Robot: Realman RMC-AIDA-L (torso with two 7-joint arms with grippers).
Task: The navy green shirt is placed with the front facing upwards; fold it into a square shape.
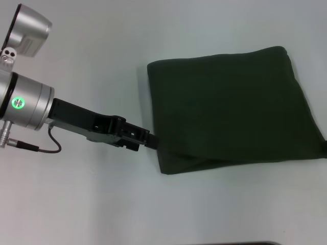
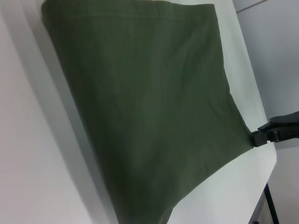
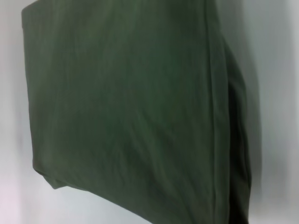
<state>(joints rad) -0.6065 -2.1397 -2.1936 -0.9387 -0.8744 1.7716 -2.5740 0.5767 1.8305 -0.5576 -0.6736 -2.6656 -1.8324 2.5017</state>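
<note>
The navy green shirt [image 1: 230, 107] lies folded into a rough square on the white table, plain green side up, with no lettering showing. My left gripper [image 1: 153, 141] reaches in from the left and is open at the shirt's near left corner. Its top layer is raised a little above the layer beneath along the near edge. My right gripper [image 2: 255, 138] shows in the left wrist view as a black tip shut on the opposite near corner, where the cloth is drawn to a point. The right wrist view is filled by the shirt [image 3: 131, 107] with its stacked folded edges.
The white table [image 1: 92, 204] extends around the shirt on all sides. A dark strip [image 1: 235, 243] marks the table's near edge. My left arm's silver joint [image 1: 25, 102] and its cable [image 1: 51, 148] sit at the left.
</note>
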